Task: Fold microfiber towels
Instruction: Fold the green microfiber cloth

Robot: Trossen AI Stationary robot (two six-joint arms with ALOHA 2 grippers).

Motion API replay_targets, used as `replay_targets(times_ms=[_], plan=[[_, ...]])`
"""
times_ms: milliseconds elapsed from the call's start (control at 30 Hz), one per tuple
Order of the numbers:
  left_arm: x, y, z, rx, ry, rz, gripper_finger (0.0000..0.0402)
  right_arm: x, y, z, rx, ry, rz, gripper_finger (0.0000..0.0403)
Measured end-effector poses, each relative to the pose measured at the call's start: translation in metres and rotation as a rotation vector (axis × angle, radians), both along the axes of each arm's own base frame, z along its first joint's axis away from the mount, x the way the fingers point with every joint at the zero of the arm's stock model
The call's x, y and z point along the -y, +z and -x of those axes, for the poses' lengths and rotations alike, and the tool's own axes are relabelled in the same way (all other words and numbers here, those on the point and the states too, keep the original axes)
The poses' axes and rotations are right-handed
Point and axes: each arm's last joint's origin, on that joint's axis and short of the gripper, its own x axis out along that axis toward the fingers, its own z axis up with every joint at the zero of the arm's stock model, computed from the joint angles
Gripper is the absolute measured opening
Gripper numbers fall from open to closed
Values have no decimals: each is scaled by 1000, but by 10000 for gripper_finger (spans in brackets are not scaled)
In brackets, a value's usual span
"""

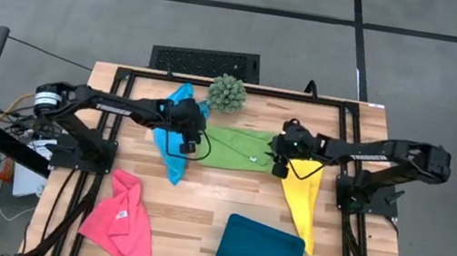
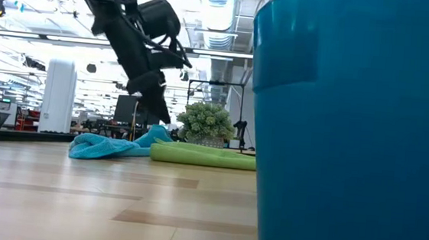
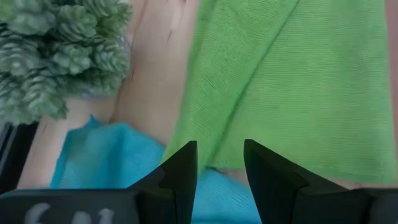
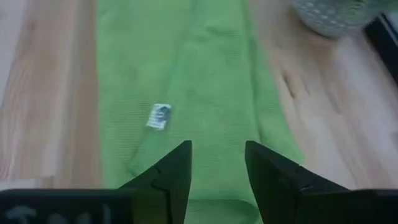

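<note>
Green towel [image 1: 239,147] lies flat in the middle of the tabletop [image 1: 197,210], already doubled into a long band, with one arm at each short end. The left gripper [image 1: 191,143] hovers over its near end, jaws parted with nothing between them; the right gripper [image 1: 281,162] hovers over the opposite end, jaws likewise released and empty. Standing at both ends this way probably suits pinching the corners for a second fold, or smoothing the band.

In the right wrist view the cloth [image 4: 180,81] shows a fine, nubby microfiber weave, a soft crease running along its length and a small white label [image 4: 160,116] sewn to the surface. The left wrist view shows a folded edge lying over the lower layer.

The blue towel [image 1: 174,142] lies crumpled under the left arm, touching the green one's end. The yellow towel [image 1: 304,202] trails in a long point from beneath the right arm. The pink towel [image 1: 122,220] sits bunched at the near left corner. None of the three looks folded yet.

A spiky plant [image 1: 226,94] stands just beyond the green towel, and a rigid teal tray [image 1: 258,255] lies near the front edge, perhaps for the finished cloths.
</note>
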Motion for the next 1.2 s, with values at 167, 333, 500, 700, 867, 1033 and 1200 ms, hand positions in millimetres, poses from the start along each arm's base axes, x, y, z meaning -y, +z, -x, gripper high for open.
replay_targets(times_ms=[167,333,500,700,867,1033,1200], plan=[[-3,-2,0,-16,-17,-12,125,-13,-9,-4,-48,69,-1,167],[-3,-3,1,-25,-18,-10,125,-23,-20,-8,-97,105,12,167],[-3,-3,1,-25,-14,-10,125,-24,-32,-11,-144,103,35,164],[-3,-3,1,-26,-4,-1,125,-23,-39,-14,-148,101,35,163],[-2,-4,3,-43,-3,5,125,-23,-39,-15,-146,86,53,143],[-2,-4,3,-45,-2,6,125,-23,-37,-15,-138,85,57,107],[-2,-4,3,-48,0,5,125,-23,-35,-15,-126,76,52,75]])
